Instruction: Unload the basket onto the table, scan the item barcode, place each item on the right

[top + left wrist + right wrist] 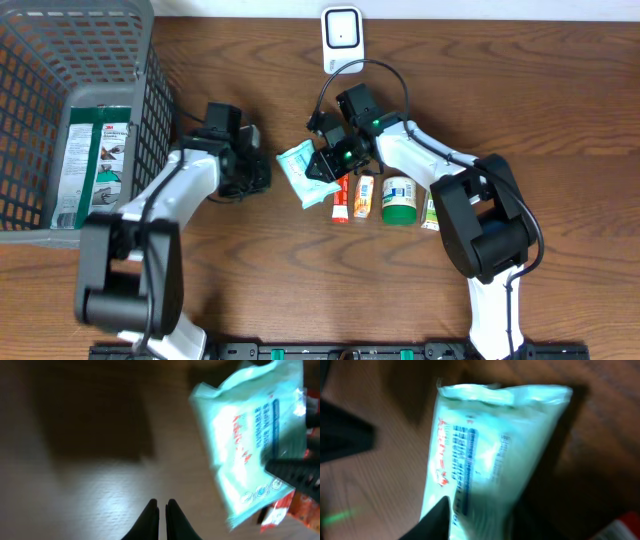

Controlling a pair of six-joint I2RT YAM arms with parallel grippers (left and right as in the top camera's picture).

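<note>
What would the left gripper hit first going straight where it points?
Likely the bare table: the shut left gripper aims at open wood. The wipes pack lies right of that line in the wrist view, though depth is unclear.

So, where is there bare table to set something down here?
Bare wood: the near strip below the row of small items; the far right beyond the right arm; the back gap between basket and scanner. Crowded: centre, around the wipes pack.

The 2 arms angle inward. The left gripper (pixel 162 508) is closed and empty; the right gripper (pixel 480 516) clamps the wipes packet (pixel 485 435).
</note>
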